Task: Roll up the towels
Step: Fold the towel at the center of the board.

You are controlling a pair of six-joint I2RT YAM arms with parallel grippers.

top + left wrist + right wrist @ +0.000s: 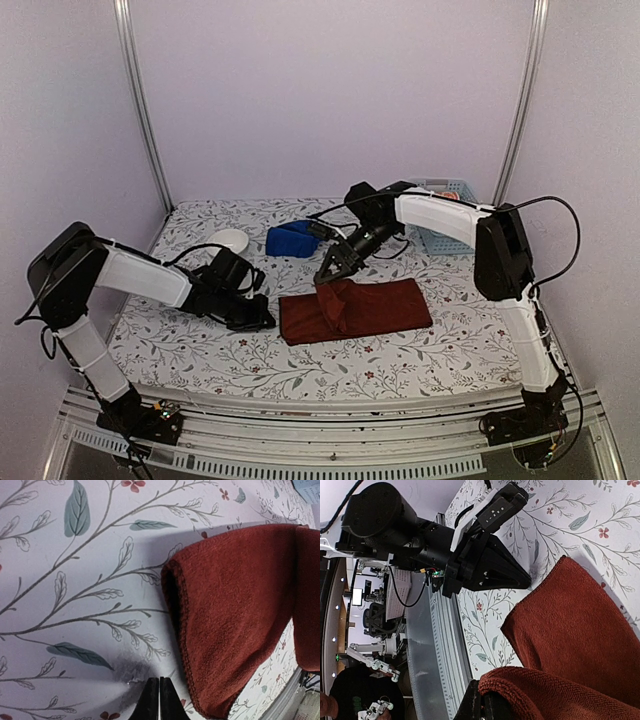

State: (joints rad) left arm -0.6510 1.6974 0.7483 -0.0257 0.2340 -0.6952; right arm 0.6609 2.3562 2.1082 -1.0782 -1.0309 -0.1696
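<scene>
The right gripper [335, 272] is clamped on a raised fold of the red towel [380, 308]. The cloth is bunched directly beneath its fingers. In the right wrist view the pinched hem is held at the fingertips, and the rest of the towel is spread flat ahead of them.

The left gripper [258, 318] is lowered to the tablecloth [190, 350] with its fingers pressed together and nothing caught between them. The open end of the red towel lies just beside its tips. It appears to be separated from them by a narrow strip of printed cloth.

The blue towel [290, 241] is found just behind the right gripper, on the side away from the arm bases. It is gathered into a short, compact bundle beside a white bowl [229, 240].

From this layout, whether the blue towel is rolled, and how tightly, cannot be told. The red towel is judged to be only begun. One end is lifted and doubled over under the right gripper, while most of its length lies flat and unrolled. The task is therefore taken as unfinished. What remains is for the red towel to be wound along its length and set down as a finished roll, and for the blue towel to be rolled too if that is still to be done.
</scene>
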